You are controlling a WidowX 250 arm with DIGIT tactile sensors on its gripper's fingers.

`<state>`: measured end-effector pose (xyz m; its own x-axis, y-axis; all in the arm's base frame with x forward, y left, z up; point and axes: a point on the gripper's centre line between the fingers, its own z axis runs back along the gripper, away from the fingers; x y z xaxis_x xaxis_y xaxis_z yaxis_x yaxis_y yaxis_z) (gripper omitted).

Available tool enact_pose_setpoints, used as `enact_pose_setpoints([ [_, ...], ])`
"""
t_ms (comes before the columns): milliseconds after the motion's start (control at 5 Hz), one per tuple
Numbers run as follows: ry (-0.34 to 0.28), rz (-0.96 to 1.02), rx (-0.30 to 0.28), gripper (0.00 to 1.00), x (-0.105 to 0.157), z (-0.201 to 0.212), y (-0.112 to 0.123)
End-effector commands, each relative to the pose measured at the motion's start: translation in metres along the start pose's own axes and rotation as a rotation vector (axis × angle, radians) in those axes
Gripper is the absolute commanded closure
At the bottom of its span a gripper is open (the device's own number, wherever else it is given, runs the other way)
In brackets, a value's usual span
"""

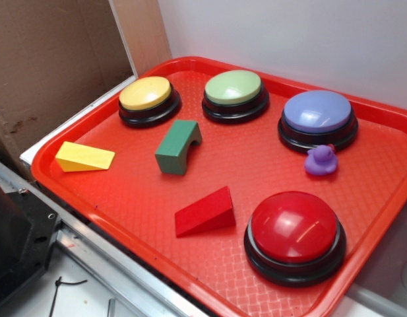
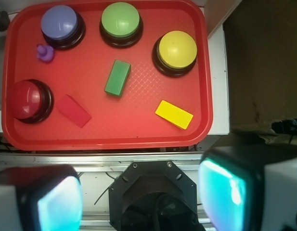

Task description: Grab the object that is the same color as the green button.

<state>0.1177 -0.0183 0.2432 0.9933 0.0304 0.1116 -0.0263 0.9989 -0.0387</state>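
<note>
The object, a small dark green block with an arch notch [image 1: 178, 146] [image 2: 117, 78], lies on the red tray [image 1: 157, 205] [image 2: 138, 130] near its middle, in front of the green button [image 1: 234, 94] [image 2: 120, 21]. In the wrist view my gripper [image 2: 141, 197] is high above and short of the tray, over the robot's black base. Its two fingers [image 2: 225, 187] stand wide apart with nothing between them. The gripper does not show in the exterior view.
A yellow button [image 1: 148, 99] [image 2: 175, 50], purple button [image 1: 318, 117] [image 2: 61, 25] and red button [image 1: 294, 234] [image 2: 27, 100] also stand on the tray. A yellow wedge [image 1: 83, 157] [image 2: 174, 114], red wedge [image 1: 204, 211] [image 2: 74, 110] and purple duck [image 1: 320, 160] [image 2: 45, 53] lie there too. Cardboard [image 1: 51, 59] rises at the left.
</note>
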Motion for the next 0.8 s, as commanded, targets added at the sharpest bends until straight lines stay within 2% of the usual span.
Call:
enact_pose_setpoints([
  [0,0.0,0.0,0.0,0.0,0.0,0.0,0.0],
  [600,0.004,0.001,-0.011,0.0,-0.0056,-0.0023,0.0023],
])
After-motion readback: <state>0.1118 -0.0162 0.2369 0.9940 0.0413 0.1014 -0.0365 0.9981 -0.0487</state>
